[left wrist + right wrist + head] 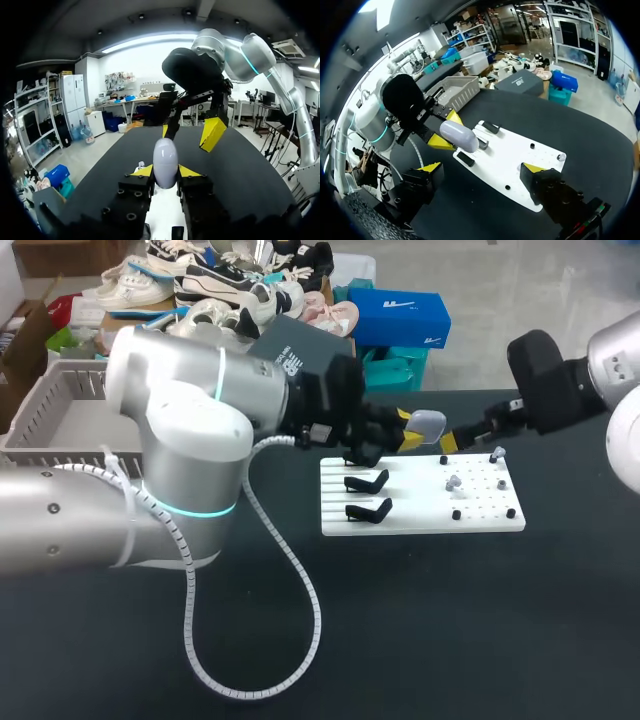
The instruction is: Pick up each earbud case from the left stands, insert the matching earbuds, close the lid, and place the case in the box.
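Observation:
A pale grey-lilac earbud case (428, 423) hangs above the far edge of the white board (420, 522), lid closed as far as I can see. My left gripper (413, 428) is shut on it; in the left wrist view the case (165, 162) stands upright between the yellow tips. My right gripper (446, 440) is open just right of the case, its fingers (212, 134) ahead of it. From the right wrist, the case (459, 136) lies beyond my wide-open gripper (482, 169). Two black stands (367, 483) on the board are bare. Small grey earbuds (452, 482) sit among its pegs.
A grey slatted basket (45, 400) stands at the table's back left, also visible as the basket (451, 91) behind the left arm. A white spiral cable (300, 580) from the left arm loops over the dark table to the left of the board.

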